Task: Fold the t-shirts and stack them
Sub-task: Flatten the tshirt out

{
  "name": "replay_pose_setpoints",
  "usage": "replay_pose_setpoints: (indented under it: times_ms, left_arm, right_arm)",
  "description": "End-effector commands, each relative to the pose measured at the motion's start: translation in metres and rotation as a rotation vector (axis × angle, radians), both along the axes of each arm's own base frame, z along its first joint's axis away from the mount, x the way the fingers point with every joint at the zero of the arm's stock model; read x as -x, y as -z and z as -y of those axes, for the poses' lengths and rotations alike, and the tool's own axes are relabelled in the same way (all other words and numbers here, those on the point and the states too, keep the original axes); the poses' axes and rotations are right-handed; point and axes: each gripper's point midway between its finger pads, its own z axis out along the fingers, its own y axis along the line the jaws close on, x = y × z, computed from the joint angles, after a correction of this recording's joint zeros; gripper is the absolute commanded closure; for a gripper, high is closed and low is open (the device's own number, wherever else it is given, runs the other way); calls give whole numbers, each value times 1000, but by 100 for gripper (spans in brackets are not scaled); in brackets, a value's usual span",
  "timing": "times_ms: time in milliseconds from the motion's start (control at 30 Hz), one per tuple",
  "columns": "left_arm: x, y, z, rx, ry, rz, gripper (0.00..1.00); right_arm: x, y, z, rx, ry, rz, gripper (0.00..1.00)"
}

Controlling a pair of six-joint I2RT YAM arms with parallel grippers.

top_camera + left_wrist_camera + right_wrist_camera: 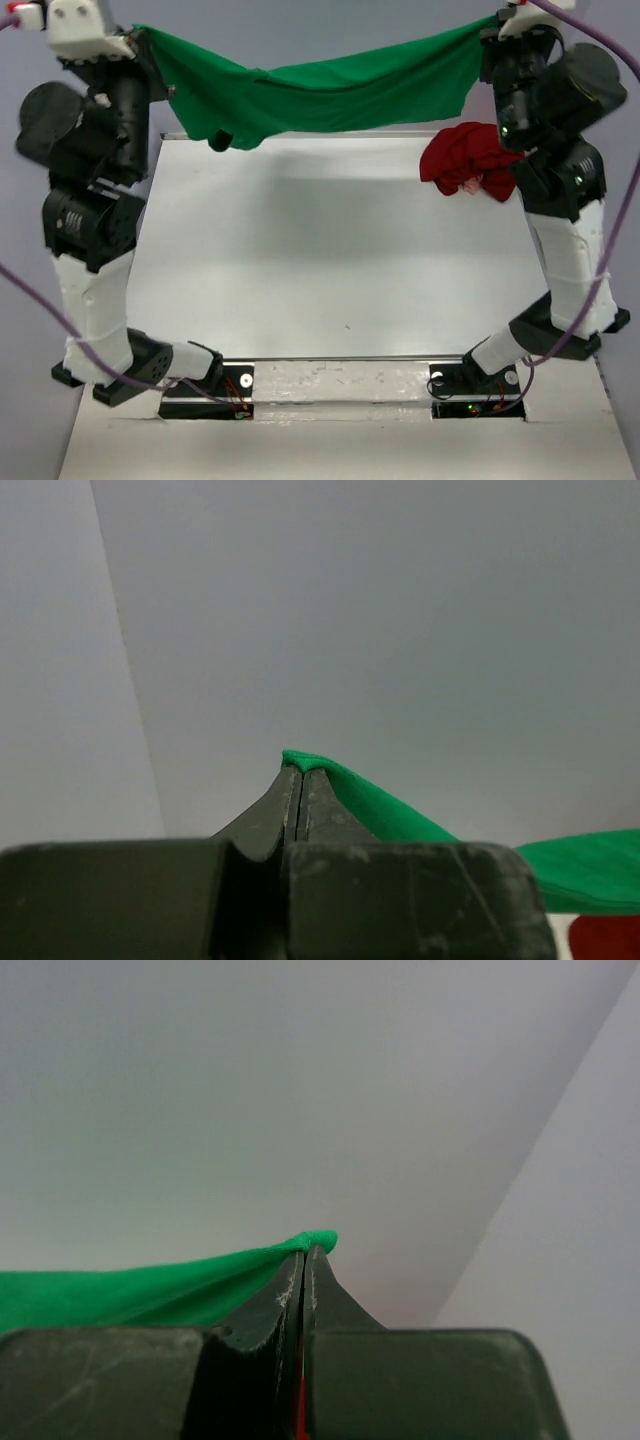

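Aloft: green t-shirt (320, 95), slung like a hammock between the two arms, above the far edge of the worktop (320, 290).

Left hand (301, 772): clenched on the shirt's edge at far left. Right hand (306, 1252): clenched on the opposite end at far right. Each wrist view shows the hand shut tight, with only a small fold of green cloth pinched at the very tip.

Why held so, as I read it: the shirt is kept high and spread sideways so that it opens out and its creases hang free. That would leave it ready to go down flat on the bare middle of the worktop for folding. The hands are well apart and roughly level. The bite on the cloth is shallow, so my guess is that a harder stretch could pull it loose.

Look of the shirt: bright green, plain, soft. The upper edge dips in the middle rather than running taut. Below it the cloth gathers in long folds. A lump droops lowest toward the left and shows a dark opening, sleeve or neck, cannot tell. Which edge the hands hold, cannot tell.

Dark red t-shirt (468, 160): a crumpled heap on the worktop at far right, just beside the right arm (560, 190), under the green shirt's right end. Whether the two cloths touch, cannot tell.

Standing of the task: neither shirt folded, nothing stacked.
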Motion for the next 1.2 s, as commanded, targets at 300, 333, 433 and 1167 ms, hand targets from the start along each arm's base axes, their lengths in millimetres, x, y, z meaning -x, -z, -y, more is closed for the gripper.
replay_pose_setpoints:
  times_ms: [300,333,433,1167]
  left_arm:
    - [153,-14,-57,149,70,146,100]
    - [157,-13,-59,151,70,147,100]
    - [163,-9,-61,147,74,145,100]
    - [-89,15,8,-7,21,-8,100]
  right_arm:
    - [132,5,56,-172,11,39,100]
    - [135,8,59,-174,11,33,100]
    - [140,15,60,-182,-22,9,100]
    - [-70,20,-18,-20,-85,-12,100]
